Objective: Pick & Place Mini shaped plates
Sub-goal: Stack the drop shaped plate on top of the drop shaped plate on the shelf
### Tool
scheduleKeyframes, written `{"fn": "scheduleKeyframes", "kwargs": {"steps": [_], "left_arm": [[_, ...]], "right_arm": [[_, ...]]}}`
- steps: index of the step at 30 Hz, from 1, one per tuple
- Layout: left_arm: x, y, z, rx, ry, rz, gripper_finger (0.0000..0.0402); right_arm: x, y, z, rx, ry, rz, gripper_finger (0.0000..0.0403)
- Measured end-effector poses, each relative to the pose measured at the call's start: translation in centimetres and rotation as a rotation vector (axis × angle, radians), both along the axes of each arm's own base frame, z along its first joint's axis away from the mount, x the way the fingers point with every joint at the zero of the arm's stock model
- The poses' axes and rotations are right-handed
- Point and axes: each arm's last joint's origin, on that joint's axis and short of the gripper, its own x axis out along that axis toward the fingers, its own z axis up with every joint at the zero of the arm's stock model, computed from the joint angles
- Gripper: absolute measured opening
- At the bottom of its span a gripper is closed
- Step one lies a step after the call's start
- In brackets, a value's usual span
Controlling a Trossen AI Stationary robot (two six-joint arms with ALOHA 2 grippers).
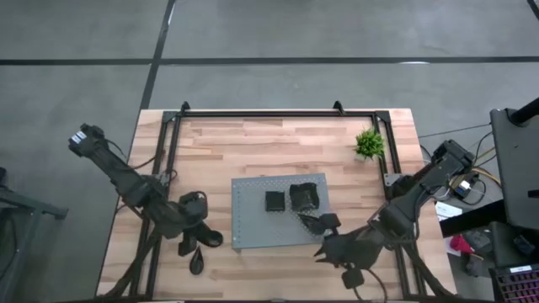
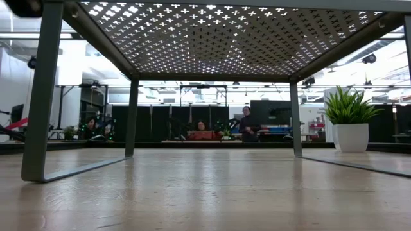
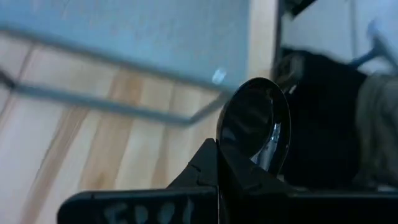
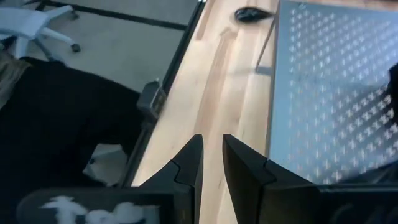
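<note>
Grey perforated board (image 1: 280,212) fills mid-table and carries three mini shaped plates: a square plate (image 1: 274,200), a wavy-edged plate (image 1: 304,194) beside it, and another at the board's near corner (image 1: 313,222). My right gripper (image 4: 211,163) hangs off that corner, jaws narrowly parted, empty. My left gripper (image 3: 219,165) is clamped on a teardrop plate (image 3: 254,129); I judge it should go down flat, unhurried.

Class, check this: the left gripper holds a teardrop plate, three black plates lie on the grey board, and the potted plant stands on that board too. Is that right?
Not quite. The potted plant stands on the bare wooden table beyond the grey board, not on it; the high view shows this. The rest holds: the left gripper holds a teardrop plate, and three black plates lie on the board.
</note>
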Motion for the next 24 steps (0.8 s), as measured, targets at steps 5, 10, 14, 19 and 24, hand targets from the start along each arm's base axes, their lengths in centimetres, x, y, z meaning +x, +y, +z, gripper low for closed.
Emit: {"fn": "scheduleKeyframes", "kwargs": {"steps": [5,10,14,19,24], "left_arm": [[1.0,-0.3,1.8,-0.062,-0.148,0.006,0.0000],[2.0,-0.8,2.0,-0.100,-0.209,-0.016,0.0000],[3.1,-0.9,1.4,-0.115,-0.182,0.036,0.0000],[4.9,-1.7,0.9,-0.145,-0.185,0.051,0.0000],[6.4,-2.6,0.9,-0.140,-0.169,0.042,0.0000]], "right_arm": [[1.5,0.6,-1.1,-0.080,-0.059,0.029,0.0057],[2.7,1.5,-2.3,-0.251,-0.133,0.094,0.0053],[3.9,1.8,-2.6,-0.373,-0.166,0.096,0.0052],[5.2,2.6,-2.3,-0.458,-0.202,0.128,0.0054],[6.2,3.4,-1.3,-0.498,-0.248,0.172,0.0057]]}}
